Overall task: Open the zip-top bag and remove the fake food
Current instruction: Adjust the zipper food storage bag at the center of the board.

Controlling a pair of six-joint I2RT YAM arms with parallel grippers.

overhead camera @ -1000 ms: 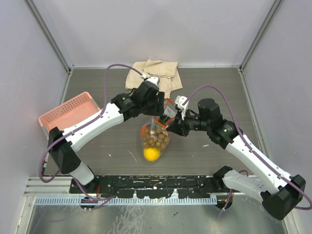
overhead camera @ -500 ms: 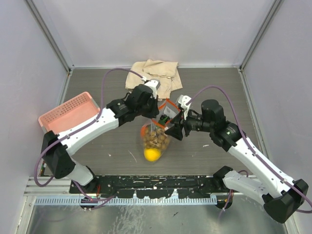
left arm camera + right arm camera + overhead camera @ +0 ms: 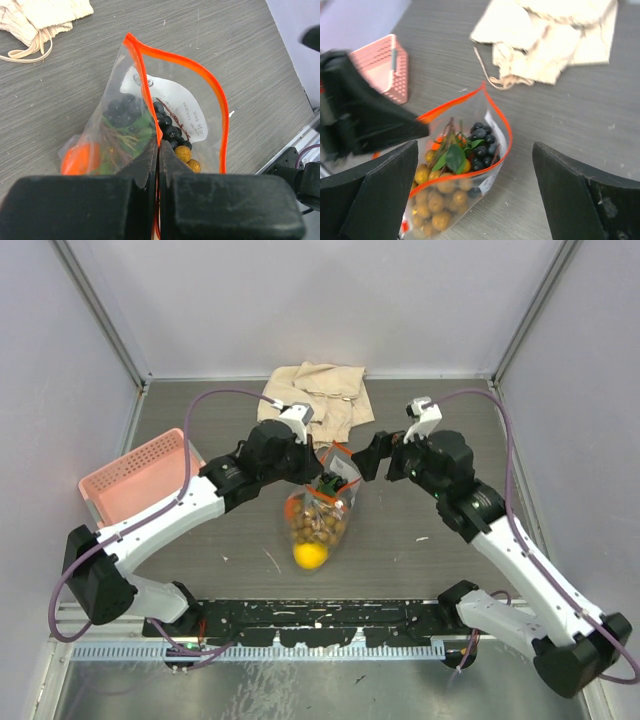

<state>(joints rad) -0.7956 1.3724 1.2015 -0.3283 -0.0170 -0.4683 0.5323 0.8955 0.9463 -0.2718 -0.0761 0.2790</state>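
The bag (image 3: 322, 502) lies on the counter (image 3: 420, 560) between the two arms, mouth towards the cloth (image 3: 315, 395), its orange strip (image 3: 204, 75) bowed apart into a loop. The left claw (image 3: 159, 146) is clamped tight on the near lip of that strip, likely to pin one side so the mouth stays gaping and the bag cannot slide while the fruit is fished out. The right claw (image 3: 368, 457) hangs just beside the mouth, jaws spread wide with nothing in them, which looks like readiness to reach in. All the fruit is inside: grapes (image 3: 167, 131) and leaves near the opening, the berry cluster (image 3: 318, 527) in the middle, the lemon (image 3: 311, 556) at the closed end. The basket (image 3: 140, 475) sits well apart on the left.

A second ago the right claw was down at the mouth and nearly closed; it has since drawn back up and to the right and opened fully, while the left claw has shut on its lip. The bag has barely shifted
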